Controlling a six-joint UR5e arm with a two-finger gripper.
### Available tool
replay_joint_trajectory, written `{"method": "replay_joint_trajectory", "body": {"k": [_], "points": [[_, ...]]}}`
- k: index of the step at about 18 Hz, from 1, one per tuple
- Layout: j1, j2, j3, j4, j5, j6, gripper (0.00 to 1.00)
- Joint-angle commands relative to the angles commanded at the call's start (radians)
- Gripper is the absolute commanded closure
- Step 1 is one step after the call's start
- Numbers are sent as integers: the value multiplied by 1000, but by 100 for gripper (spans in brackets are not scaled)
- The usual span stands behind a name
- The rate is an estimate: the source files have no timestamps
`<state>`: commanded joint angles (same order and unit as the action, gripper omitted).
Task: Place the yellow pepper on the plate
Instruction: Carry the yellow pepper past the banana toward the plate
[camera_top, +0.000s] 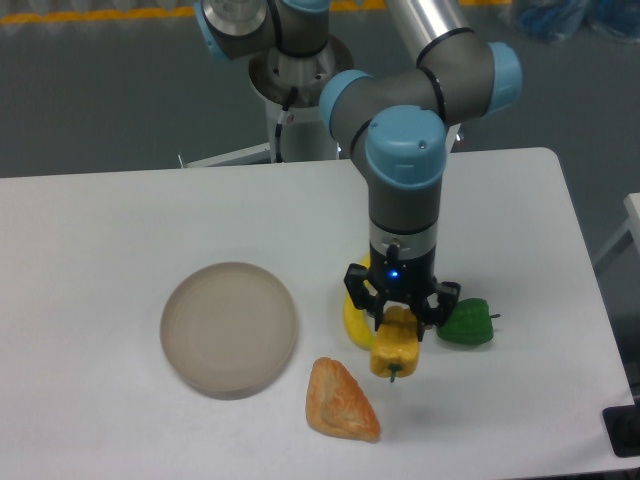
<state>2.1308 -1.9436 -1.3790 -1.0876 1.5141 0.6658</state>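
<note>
The yellow pepper (395, 347) hangs above the table with its dark stem pointing down, held in my gripper (400, 322), which is shut on its top. It is over the lower end of the banana, right of the plate (230, 327). The plate is a round beige-grey dish lying flat at the table's left-centre, with nothing on it. A gap of roughly one plate's width separates the pepper from the plate's middle.
A yellow banana (354, 318) lies partly behind the gripper. A green pepper (465, 323) sits just right of the gripper. An orange-tan wedge (341, 400) lies below, near the front edge. The robot base (298, 90) stands at the back.
</note>
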Motion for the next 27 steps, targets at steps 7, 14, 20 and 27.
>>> {"method": "replay_joint_trajectory", "body": {"k": [7, 14, 20, 27], "points": [[-14, 0, 2, 3, 0, -12, 62], [-14, -3, 5, 6, 3, -14, 62], [-14, -3, 5, 8, 3, -14, 63], [-32, -3, -8, 6, 12, -37, 62]]}}
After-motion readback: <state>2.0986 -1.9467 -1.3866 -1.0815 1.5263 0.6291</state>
